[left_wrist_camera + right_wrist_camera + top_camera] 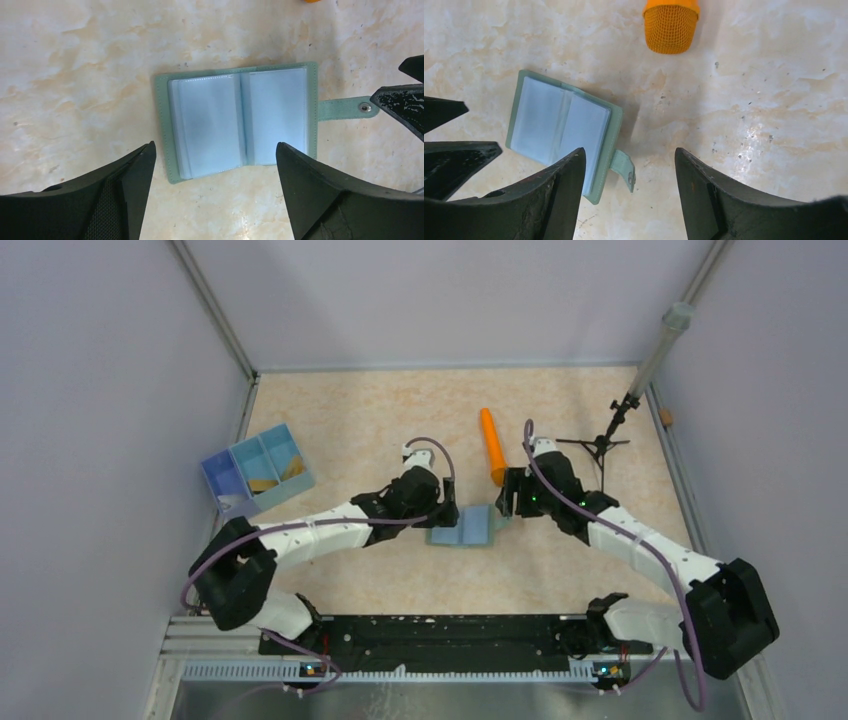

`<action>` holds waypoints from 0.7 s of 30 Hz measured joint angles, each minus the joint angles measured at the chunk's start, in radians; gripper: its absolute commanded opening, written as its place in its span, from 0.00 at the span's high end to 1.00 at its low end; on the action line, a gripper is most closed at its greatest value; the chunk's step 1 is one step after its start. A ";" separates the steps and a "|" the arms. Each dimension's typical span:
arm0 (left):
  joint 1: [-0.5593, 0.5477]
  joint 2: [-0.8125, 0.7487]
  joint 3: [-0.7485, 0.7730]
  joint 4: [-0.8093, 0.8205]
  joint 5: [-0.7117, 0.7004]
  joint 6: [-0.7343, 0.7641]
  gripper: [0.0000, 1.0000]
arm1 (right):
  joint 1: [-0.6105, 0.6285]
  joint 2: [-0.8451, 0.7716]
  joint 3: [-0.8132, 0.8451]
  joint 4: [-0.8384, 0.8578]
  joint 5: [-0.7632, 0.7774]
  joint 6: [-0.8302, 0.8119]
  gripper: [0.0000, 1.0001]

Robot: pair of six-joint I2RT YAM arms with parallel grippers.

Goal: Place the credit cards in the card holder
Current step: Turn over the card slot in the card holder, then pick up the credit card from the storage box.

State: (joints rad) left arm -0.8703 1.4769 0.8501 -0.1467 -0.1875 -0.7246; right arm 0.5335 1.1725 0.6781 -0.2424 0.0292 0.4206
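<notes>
The card holder (466,528) lies open and flat on the table, its pale blue sleeves (240,122) facing up and its studded strap (350,107) sticking out to one side. My left gripper (215,146) hovers open over its far left corner with nothing between the fingers. On the strap side, my right gripper (630,150) stands open over the strap (624,170), holding nothing. The card holder (559,127) shows no card in its sleeves. Gold-tan credit cards (270,482) lie in the blue tray (222,472) at the left, far from both grippers.
An orange cylinder (492,445) lies just behind the right gripper, and its mesh end (671,25) shows in the right wrist view. A thin black stand (603,443) is at the back right. Walls close the table on three sides.
</notes>
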 measured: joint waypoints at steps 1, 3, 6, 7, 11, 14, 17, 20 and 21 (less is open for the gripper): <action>0.000 -0.020 0.000 -0.016 -0.014 0.001 0.04 | 0.000 -0.007 0.005 -0.007 0.006 -0.002 0.34; 0.000 -0.070 0.000 -0.053 -0.040 0.003 0.01 | 0.000 -0.023 0.015 -0.018 0.021 -0.007 0.33; 0.006 -0.145 0.000 -0.108 -0.068 0.018 0.01 | 0.000 -0.045 0.028 -0.038 0.038 -0.012 0.32; 0.013 -0.168 0.000 -0.127 -0.069 0.023 0.01 | 0.000 -0.049 0.031 -0.042 0.039 -0.014 0.32; 0.102 -0.259 0.023 -0.238 -0.038 0.058 0.01 | 0.000 -0.058 0.045 -0.042 0.032 -0.020 0.31; 0.254 -0.309 0.058 -0.308 -0.008 0.089 0.01 | 0.000 -0.061 0.045 -0.041 0.026 -0.021 0.28; 0.453 -0.336 0.097 -0.373 0.013 0.121 0.01 | 0.000 -0.068 0.045 -0.033 0.022 -0.027 0.28; 0.612 -0.329 0.157 -0.443 -0.011 0.161 0.01 | 0.000 -0.082 0.045 -0.023 0.008 -0.036 0.28; 0.649 -0.323 0.178 -0.462 -0.014 0.176 0.01 | 0.000 -0.085 0.045 -0.019 0.002 -0.039 0.28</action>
State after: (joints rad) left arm -0.2214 1.1538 1.0283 -0.6086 -0.2012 -0.5484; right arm 0.5335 1.0874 0.7231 -0.2615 0.0307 0.3820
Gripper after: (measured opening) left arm 0.986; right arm 0.722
